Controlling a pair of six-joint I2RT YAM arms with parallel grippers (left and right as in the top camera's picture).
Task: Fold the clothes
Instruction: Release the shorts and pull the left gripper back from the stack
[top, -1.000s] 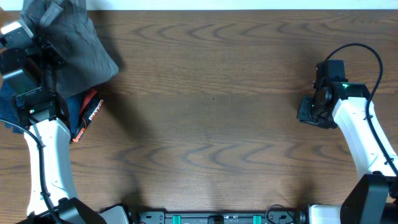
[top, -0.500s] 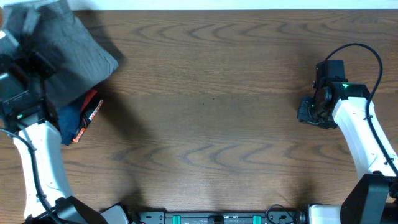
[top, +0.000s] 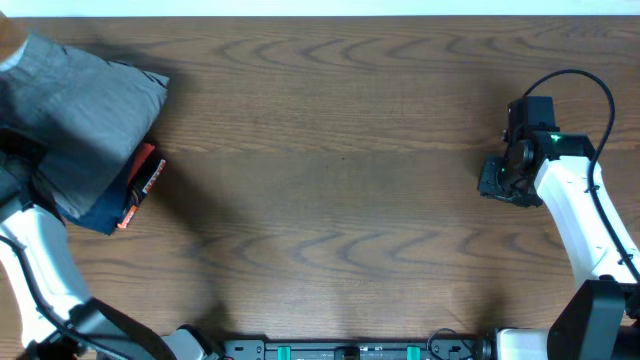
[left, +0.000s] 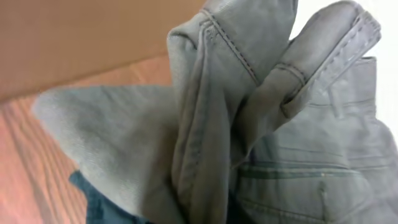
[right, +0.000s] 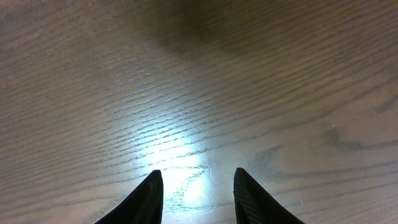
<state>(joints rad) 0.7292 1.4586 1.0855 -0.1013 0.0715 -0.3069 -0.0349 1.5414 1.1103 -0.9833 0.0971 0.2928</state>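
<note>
The grey shorts (top: 85, 115) are seen bunched on top of the navy garment (top: 100, 212), whose near edge and orange tag (top: 141, 184) are left uncovered. In the left wrist view the shorts (left: 249, 124) fill the frame in crumpled folds; the left gripper is hidden behind the cloth, its jaws nearly closed. The right gripper (right: 196, 186) is held well apart from the navy garment, over bare tabletop (top: 340, 150), its jaws parted and nothing gripped
</note>
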